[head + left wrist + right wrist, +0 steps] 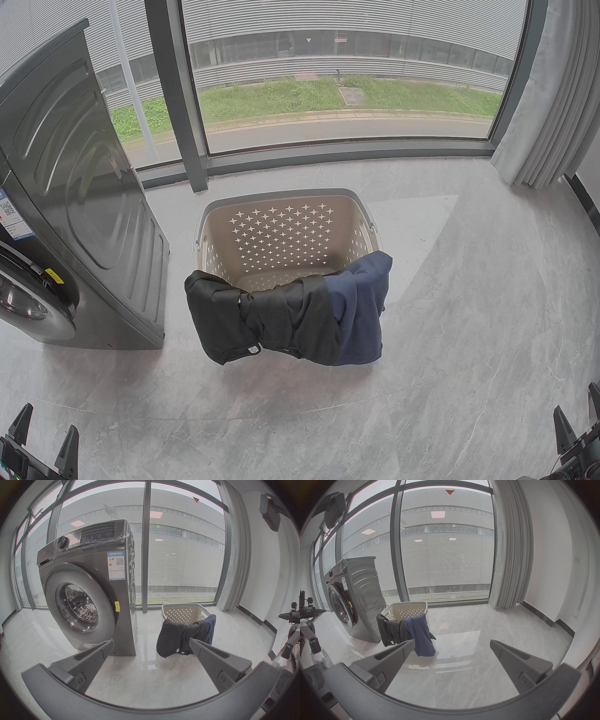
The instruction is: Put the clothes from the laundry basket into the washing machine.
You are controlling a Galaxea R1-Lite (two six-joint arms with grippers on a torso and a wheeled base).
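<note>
A beige laundry basket [284,234] stands on the floor ahead of me. A black garment [262,319] and a navy garment [359,300] hang over its near rim. The grey washing machine [75,206] stands to the left of the basket, its round door [78,606] shut. My left gripper [44,437] is open at the lower left, well short of the basket. My right gripper [578,415] is open at the lower right, also far from the clothes. The basket [404,609] with both garments sits beyond the right gripper [451,645].
Large windows [337,75] run along the far wall behind the basket. A grey curtain [559,100] hangs at the far right. Bare marble floor [475,312] lies between me and the basket and to its right.
</note>
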